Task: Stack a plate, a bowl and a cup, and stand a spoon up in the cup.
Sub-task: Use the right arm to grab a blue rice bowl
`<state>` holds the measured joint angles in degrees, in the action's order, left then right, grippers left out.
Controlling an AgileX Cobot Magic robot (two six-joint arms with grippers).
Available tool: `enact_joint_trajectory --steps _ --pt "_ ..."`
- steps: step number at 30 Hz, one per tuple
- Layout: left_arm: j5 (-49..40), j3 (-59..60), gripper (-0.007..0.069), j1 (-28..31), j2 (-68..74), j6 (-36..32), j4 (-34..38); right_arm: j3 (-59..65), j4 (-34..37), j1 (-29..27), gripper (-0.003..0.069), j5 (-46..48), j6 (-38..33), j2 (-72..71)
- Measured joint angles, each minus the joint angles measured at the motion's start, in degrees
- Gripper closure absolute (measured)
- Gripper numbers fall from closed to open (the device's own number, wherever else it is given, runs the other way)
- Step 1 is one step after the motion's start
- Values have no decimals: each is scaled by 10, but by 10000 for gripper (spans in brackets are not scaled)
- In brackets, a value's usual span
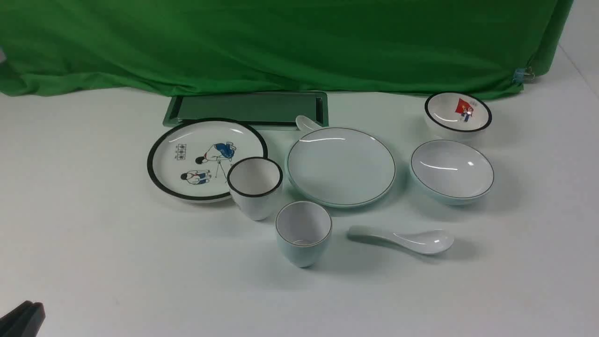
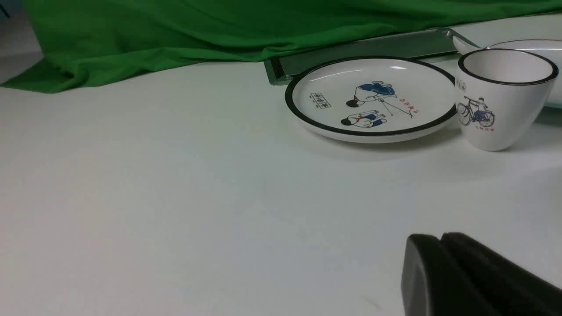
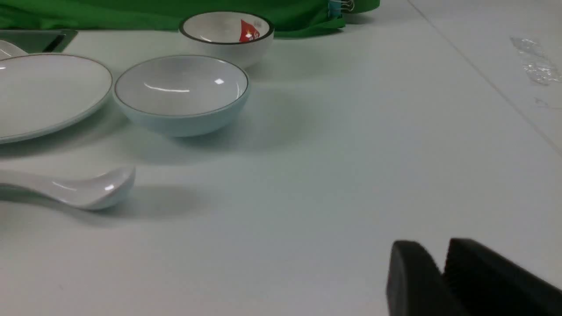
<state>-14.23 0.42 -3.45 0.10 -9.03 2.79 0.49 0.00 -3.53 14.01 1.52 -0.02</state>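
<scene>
two plates (image 1: pixel 341 167) (image 1: pixel 206 159), two bowls (image 1: pixel 452 171) (image 1: pixel 458 112), two cups (image 1: pixel 303 231) (image 1: pixel 255 187), two spoons (image 1: pixel 407 239) (image 1: pixel 306 122), one tray (image 1: pixel 248 108) and one green cloth (image 1: pixel 281 42).

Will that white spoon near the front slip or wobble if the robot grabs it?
Probably slippery: the spoon looks glossy, with bright highlights. It might rock or spin, resting on a rounded underside. It looks like hard ceramic, so stiff, but could chip if dropped.

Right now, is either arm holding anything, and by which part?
Nothing is held. The left gripper has jaws closed on nothing and the right gripper has jaws partly open; the spoon, cup, plate and bowl rest on the table.
</scene>
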Motion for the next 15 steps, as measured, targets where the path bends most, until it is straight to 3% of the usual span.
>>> enact_joint_trajectory --steps 15 --pt "0 0 654 0 0 0 0 0 0 0 464 0 0 0"
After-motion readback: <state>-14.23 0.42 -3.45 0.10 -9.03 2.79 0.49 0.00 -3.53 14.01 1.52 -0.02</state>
